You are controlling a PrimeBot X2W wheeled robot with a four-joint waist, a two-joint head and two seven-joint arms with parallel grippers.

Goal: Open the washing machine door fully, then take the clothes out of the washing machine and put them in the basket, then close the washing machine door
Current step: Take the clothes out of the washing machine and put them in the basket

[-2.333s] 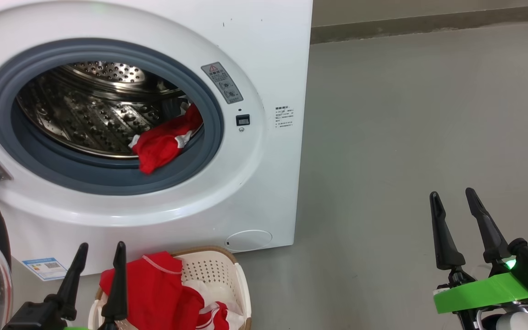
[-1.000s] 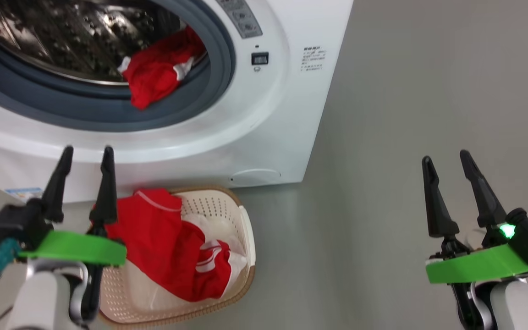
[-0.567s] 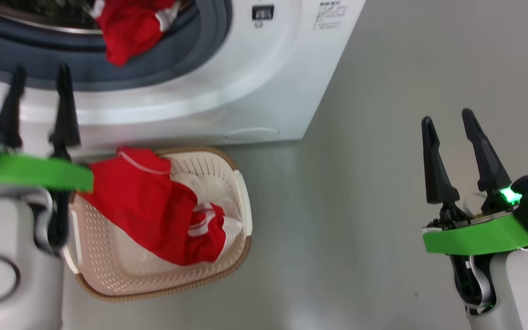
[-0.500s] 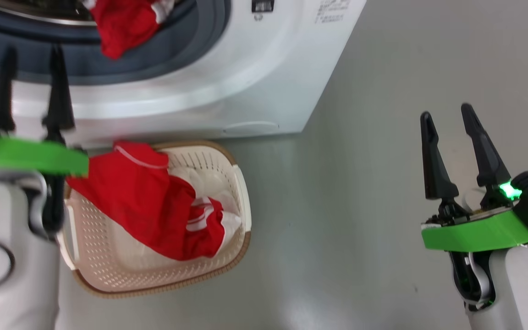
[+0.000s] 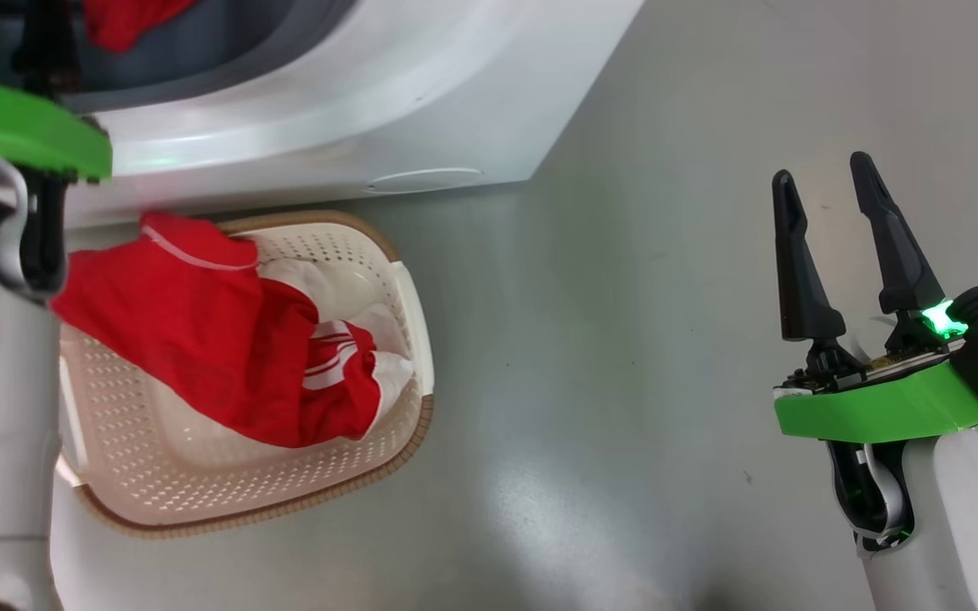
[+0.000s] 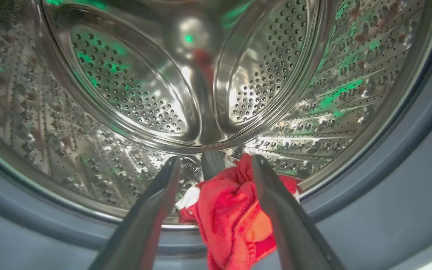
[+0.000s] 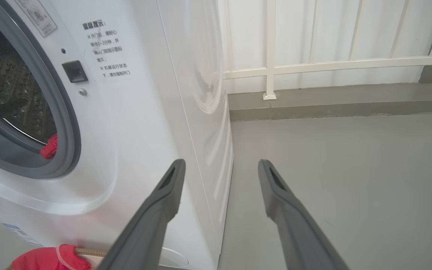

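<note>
Clothes (image 6: pixel 231 213) in the washing machine (image 6: pixel 126 93) are now reached by the left claw (image 6: pixel 216 158), brought to the drum, spread wide for grabbing.

**Head view:** high, tilted steeply down at the floor (image 5: pixel 625 382). The washing machine (image 5: pixel 353 102) base runs from 10 to 1 o'clock, the basket (image 5: pixel 421 339) lies at 8 o'clock, and the right fingers (image 5: pixel 799 271) rise at 3 o'clock.

**Left wrist view:** very near the drum (image 6: pixel 133 93) mouth, facing straight in along the left fingers (image 6: pixel 148 210), with the clothes (image 6: pixel 231 213) at 6 o'clock.

**Right wrist view:** low, off the machine's front corner, facing the back wall (image 7: pixel 332 37), with the machine at 9 o'clock.

All views share the clothes at the drum's lip. The head and right wrist views also share the basket rim.
</note>
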